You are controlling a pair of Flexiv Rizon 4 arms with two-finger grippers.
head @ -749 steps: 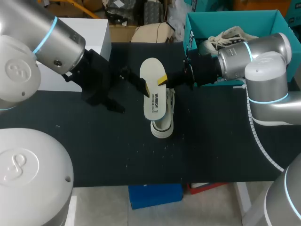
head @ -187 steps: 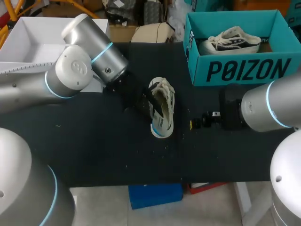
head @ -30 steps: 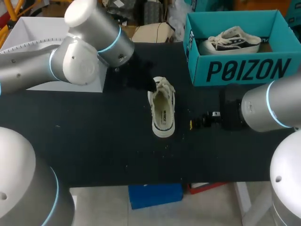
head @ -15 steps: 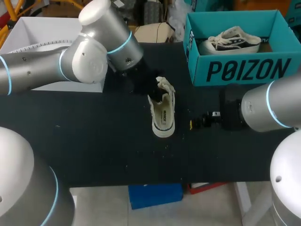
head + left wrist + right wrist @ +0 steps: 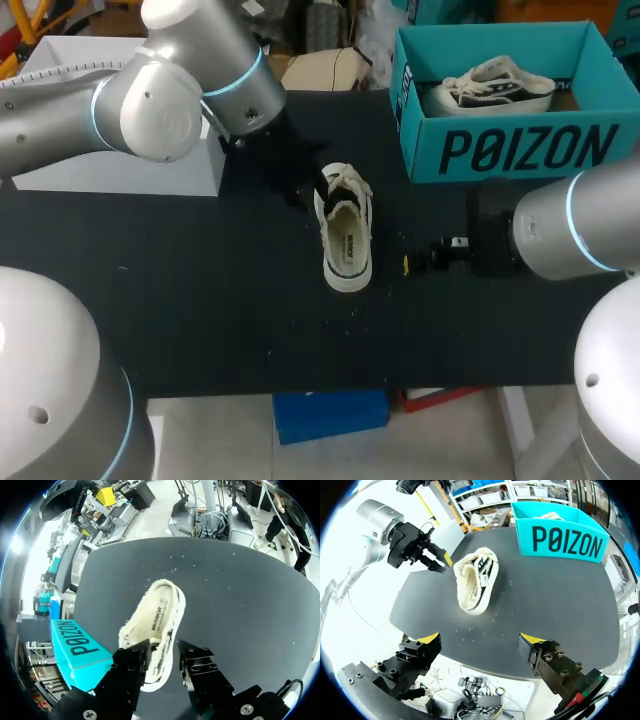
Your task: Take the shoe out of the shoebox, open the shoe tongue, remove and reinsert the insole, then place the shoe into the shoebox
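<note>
Inspector: Since half a second ago, the left gripper (image 5: 165,649) has drawn back leftward from the far, laced end of the shoe (image 5: 345,228). The upper it had lifted has dropped flat. Current state?

Operator: Its fingers are spread and hold nothing. In its wrist view the laced end shows between them, with no contact evident. The shoe sits mid-table, heel toward the near edge, with the insole (image 5: 347,243) inside; I cannot tell whether it is fully seated. The right gripper (image 5: 480,640) is spread wide and empty, well above the table just right of the shoe, unmoved over the past six seconds.

Inspector: Hazards?

Operator: These are judged, not observed. The shoebox (image 5: 520,150) at the far right already holds a second shoe (image 5: 490,82), so placement could jam or land on it. A pinch on soft canvas may slip mid-carry. The right arm sits right of the shoe, on the near side of the box, so a crossing left arm could strike it.

Inspector: Surface and surroundings?

Operator: Black table (image 5: 200,300), pale specks (image 5: 350,312) near the heel, white box (image 5: 110,170) at the far left.
</note>
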